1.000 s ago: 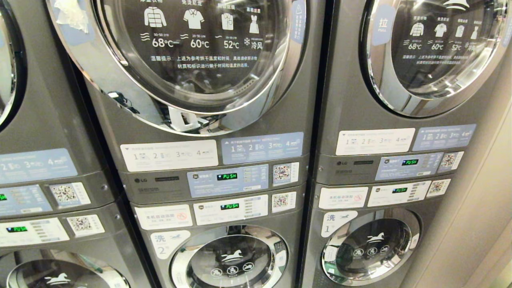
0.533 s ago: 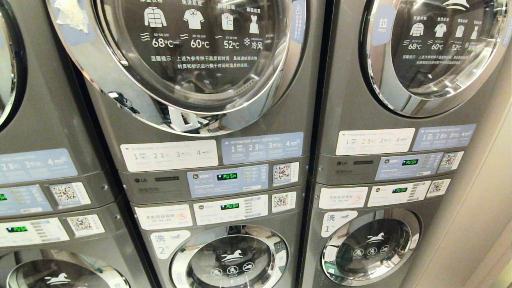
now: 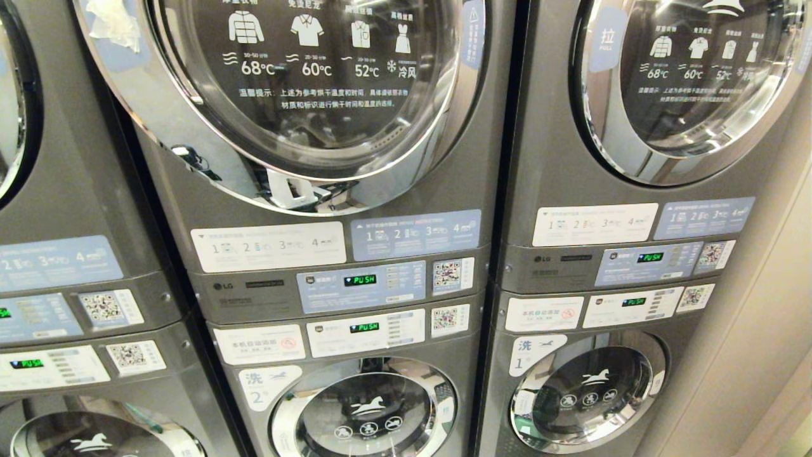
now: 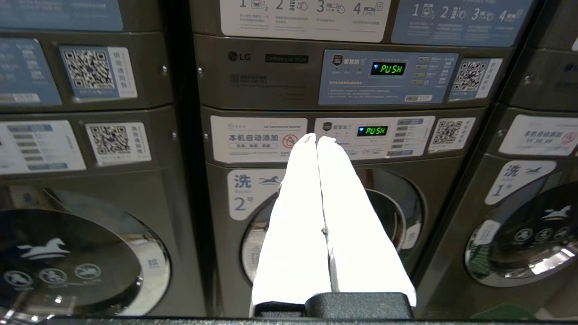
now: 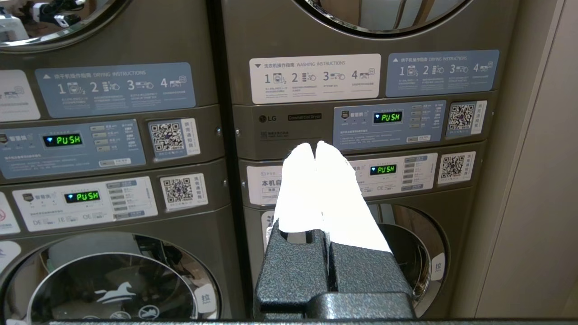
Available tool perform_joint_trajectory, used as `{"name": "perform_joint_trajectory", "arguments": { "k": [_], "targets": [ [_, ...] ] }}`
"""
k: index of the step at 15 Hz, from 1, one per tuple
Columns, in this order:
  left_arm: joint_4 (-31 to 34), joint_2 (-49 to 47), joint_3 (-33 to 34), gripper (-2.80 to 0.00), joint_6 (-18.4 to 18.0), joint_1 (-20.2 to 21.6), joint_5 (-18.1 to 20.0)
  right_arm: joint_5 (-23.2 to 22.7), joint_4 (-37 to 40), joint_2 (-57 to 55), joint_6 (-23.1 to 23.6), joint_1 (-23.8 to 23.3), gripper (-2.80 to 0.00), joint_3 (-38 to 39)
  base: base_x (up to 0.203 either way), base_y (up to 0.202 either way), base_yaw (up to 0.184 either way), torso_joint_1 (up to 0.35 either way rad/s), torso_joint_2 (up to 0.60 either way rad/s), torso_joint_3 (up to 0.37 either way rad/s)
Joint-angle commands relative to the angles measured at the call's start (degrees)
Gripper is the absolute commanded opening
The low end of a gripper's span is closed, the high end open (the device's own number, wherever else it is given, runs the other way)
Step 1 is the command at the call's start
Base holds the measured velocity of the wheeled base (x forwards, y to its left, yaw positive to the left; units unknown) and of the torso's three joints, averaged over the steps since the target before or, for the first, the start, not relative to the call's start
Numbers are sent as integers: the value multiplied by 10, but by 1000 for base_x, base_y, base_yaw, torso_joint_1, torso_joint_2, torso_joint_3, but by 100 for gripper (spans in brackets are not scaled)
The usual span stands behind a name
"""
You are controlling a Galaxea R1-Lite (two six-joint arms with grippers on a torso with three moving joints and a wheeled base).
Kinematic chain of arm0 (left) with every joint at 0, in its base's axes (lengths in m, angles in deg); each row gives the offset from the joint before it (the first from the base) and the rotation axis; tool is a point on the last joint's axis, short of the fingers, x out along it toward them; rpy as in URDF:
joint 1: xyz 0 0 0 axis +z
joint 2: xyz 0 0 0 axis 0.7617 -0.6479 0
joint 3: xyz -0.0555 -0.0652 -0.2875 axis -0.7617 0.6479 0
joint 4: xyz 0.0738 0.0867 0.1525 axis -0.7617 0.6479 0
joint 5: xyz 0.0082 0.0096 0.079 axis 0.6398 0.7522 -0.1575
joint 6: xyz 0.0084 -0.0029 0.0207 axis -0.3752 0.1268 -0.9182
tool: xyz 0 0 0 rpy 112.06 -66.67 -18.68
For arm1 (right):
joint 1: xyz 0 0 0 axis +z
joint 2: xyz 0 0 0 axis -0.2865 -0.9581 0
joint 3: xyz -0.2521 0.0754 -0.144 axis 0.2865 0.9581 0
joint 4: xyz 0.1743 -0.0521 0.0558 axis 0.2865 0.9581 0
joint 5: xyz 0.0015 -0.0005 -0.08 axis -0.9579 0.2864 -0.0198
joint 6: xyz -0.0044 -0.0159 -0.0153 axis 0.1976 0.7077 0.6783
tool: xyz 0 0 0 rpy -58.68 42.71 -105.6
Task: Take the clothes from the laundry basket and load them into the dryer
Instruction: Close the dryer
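A grey stacked unit fills the middle of the head view, and its upper machine is the dryer point(image 3: 444, 190), whose round chrome door point(image 3: 279, 95) is ajar. No clothes and no laundry basket are in view. Neither arm appears in the head view. My left gripper point(image 4: 316, 137) is shut and empty, pointing at the middle unit's control panels point(image 4: 375, 131) above washer number 2. My right gripper point(image 5: 314, 145) is also shut and empty, facing the right-hand unit's panels point(image 5: 384, 169).
Three stacked grey units stand side by side, each with a closed washer door below, such as the middle one point(image 3: 365, 406) and the right one point(image 3: 587, 390). A beige wall point(image 3: 755, 355) borders the right unit. Panel displays read PUSH point(image 3: 360, 280).
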Motion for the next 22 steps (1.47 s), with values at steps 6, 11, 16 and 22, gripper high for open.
{"name": "perform_joint_trajectory", "arguments": {
  "k": [6,11,16,22],
  "targets": [
    [15,-57,-157,-280,1,-1,84,0,-1,0,0,0,-280,23,0,0,0,0,0,0],
    [29,-374,-286,-280,43,-3,157,0,-1,0,0,0,-280,23,0,0,0,0,0,0],
    [-90,-574,-383,-280,51,-7,196,0,-1,0,0,0,-280,23,0,0,0,0,0,0],
    [-129,-508,-332,-280,31,-7,200,0,-1,0,0,0,-280,23,0,0,0,0,0,0]
  ]
}}
